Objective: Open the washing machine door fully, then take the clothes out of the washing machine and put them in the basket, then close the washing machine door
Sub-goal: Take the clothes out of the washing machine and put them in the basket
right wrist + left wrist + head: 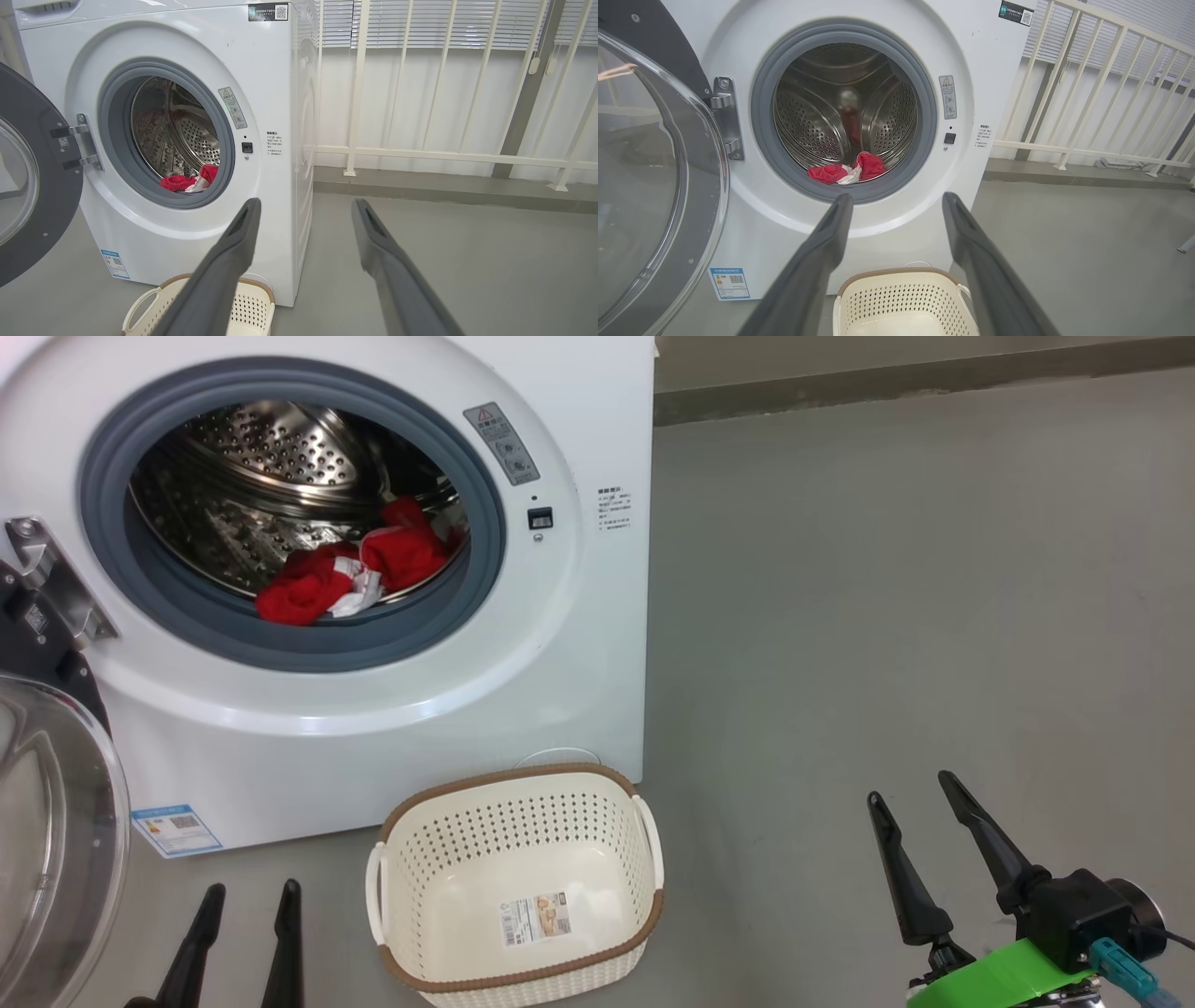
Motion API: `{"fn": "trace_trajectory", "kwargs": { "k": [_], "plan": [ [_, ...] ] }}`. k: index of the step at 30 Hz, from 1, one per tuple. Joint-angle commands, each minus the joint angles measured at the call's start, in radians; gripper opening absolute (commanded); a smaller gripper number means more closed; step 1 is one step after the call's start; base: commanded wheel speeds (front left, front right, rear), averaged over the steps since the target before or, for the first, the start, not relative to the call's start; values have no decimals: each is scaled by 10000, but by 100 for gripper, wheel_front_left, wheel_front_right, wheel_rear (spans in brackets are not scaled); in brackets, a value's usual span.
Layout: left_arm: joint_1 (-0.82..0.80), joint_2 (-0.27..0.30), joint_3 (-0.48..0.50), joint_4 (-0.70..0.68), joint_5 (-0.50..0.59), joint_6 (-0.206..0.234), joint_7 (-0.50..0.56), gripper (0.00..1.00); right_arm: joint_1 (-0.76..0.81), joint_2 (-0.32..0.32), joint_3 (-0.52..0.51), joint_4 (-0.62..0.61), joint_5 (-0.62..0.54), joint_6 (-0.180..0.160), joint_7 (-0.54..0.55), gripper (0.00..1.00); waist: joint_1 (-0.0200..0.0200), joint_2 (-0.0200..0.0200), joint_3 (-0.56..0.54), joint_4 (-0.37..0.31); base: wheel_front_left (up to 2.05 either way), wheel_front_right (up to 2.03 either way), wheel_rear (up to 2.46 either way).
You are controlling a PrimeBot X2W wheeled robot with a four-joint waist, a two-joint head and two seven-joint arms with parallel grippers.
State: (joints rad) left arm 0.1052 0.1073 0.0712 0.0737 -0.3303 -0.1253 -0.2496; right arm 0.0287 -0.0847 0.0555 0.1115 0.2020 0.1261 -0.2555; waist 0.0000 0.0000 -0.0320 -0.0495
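Note:
The white washing machine (560, 644) stands with its door (56, 840) swung wide to the left on its hinge. Red clothes (359, 569) with white trim lie at the front bottom of the steel drum, also seen as clothes (845, 171) and clothes (189, 180). The cream basket (518, 887) sits on the floor in front of the machine and holds no clothes. My left gripper (247, 891) is open at the lower left, just left of the basket. My right gripper (915, 789) is open at the lower right, over bare floor.
Grey floor (887, 597) stretches to the right of the machine. A white railing (420, 154) with blinds behind it runs along the wall to the right. The open door's glass bowl bulges out at the left, near my left gripper.

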Motion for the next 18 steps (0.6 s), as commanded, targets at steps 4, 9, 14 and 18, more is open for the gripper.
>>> {"fn": "trace_trajectory", "kwargs": {
  "k": [4,9,14,18],
  "plan": [
    [-146,38,422,-185,251,-53,-121,100,-173,-121,203,-214,109,46,-63,100,0,0,19,18,0,0,0],
    [-151,-49,583,-130,478,-12,-121,100,-160,-127,218,-181,109,46,-63,100,0,0,-1,44,0,0,0],
    [-203,-146,739,25,700,181,-122,100,-177,-163,263,-159,99,46,-63,100,0,0,-19,66,38,-38,0],
    [-259,-188,767,77,760,188,-122,100,-186,-182,276,-146,98,46,-63,100,0,0,-28,82,89,-89,0]
  ]
}}
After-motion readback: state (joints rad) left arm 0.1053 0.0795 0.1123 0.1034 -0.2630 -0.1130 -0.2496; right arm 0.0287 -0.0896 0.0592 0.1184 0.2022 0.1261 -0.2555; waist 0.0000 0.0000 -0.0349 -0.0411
